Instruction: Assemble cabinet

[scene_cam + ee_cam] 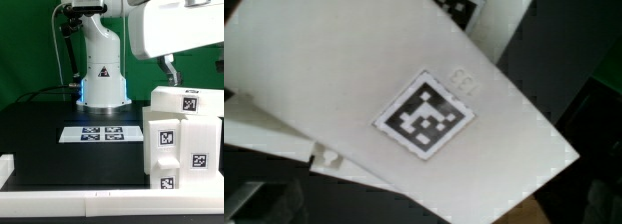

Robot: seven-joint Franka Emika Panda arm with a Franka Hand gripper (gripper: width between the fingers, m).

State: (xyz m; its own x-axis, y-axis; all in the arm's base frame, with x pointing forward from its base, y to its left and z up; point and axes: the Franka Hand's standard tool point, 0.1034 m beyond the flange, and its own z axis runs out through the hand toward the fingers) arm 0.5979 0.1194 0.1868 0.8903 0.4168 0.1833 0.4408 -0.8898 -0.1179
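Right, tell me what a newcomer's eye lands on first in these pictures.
The white cabinet stands at the exterior view's right, its tags facing the camera. Behind it rises the robot arm's base, with the marker board flat on the black table. The wrist view is filled by a white panel with one tag.

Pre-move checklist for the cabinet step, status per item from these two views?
1. Cabinet in exterior view: ok, near the right edge, tagged faces visible.
2. Panel tag readable in wrist view: ok, whole though slightly blurred.
3. Gripper open or shut: open, fingers visible in the exterior view.
4. Gripper contact with cabinet: none, the fingers are above the cabinet top.
5. Marker board unobstructed: ok, flat on the black table, apart from the cabinet.
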